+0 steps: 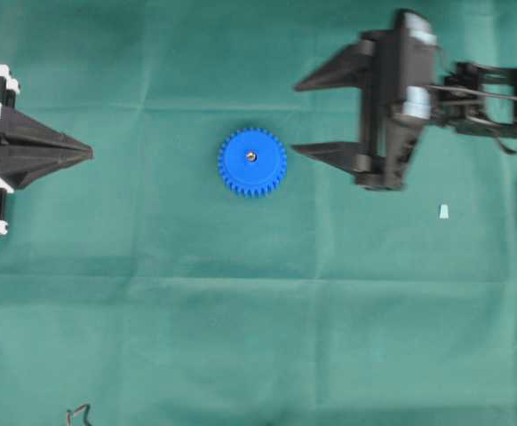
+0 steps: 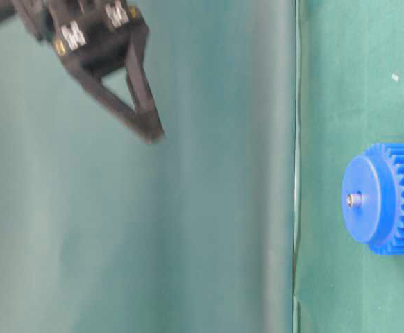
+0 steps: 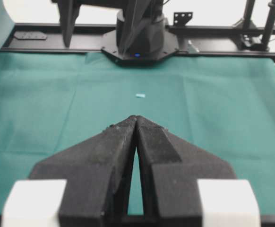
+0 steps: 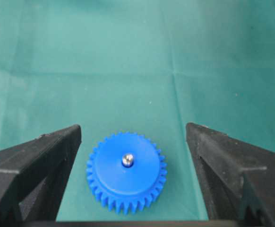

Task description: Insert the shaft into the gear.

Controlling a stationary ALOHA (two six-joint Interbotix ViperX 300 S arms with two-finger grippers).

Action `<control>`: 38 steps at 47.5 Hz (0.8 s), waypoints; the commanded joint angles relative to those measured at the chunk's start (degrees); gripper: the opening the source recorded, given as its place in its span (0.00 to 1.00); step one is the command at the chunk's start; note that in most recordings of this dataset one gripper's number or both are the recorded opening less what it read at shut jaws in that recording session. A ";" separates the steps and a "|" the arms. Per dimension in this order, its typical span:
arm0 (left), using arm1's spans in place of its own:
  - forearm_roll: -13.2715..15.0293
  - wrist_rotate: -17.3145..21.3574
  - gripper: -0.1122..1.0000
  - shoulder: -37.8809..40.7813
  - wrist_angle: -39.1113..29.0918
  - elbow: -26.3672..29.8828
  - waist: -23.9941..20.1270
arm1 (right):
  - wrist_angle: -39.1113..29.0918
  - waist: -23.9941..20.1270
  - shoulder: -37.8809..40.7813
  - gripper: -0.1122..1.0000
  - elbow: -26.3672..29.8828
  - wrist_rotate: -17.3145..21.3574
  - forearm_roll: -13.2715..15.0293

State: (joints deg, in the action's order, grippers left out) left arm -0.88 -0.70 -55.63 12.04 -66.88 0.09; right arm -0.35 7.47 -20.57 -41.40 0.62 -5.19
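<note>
My right fingers (image 4: 133, 161) stand wide apart and empty, raised off the desk (image 1: 152, 337). The gear (image 4: 126, 171) lies flat between and below them, the shaft (image 4: 127, 160) upright in its centre hole, so I judge the insertion done. My left fingers (image 3: 136, 124) are pressed together, well away.

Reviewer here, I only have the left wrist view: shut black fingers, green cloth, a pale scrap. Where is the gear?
Observer: The gear lies flat mid-table, between the two arms in the overhead view.
Reviewer: Is the shaft in it?
Observer: Yes, the shaft stands in the centre hole, its shiny tip poking above the hub.
Reviewer: And the right gripper?
Observer: The right gripper is open and empty, clear of the gear; the table-level view shows it raised well above the cloth.
</note>
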 commanded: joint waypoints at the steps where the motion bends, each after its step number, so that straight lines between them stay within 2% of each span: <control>1: -0.09 -0.09 0.10 0.09 0.26 1.41 0.09 | 1.32 -0.09 -4.75 0.95 -1.85 0.09 -0.88; 11: -0.09 0.00 0.10 -0.18 0.26 1.41 0.09 | 1.41 -0.09 -13.10 0.95 -8.09 0.09 -2.37; 22: -0.09 -0.09 0.10 -0.26 0.26 1.41 0.09 | 2.29 -0.09 -17.84 0.95 -13.18 0.09 -3.69; 38: -0.09 -0.09 0.10 -0.26 0.26 1.41 0.09 | 3.16 -0.09 -18.02 0.95 -13.89 0.09 -3.96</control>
State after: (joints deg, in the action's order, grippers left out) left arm -0.88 -0.70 -56.16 11.95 -66.88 0.09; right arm 2.02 7.38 -38.50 -55.99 0.79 -8.96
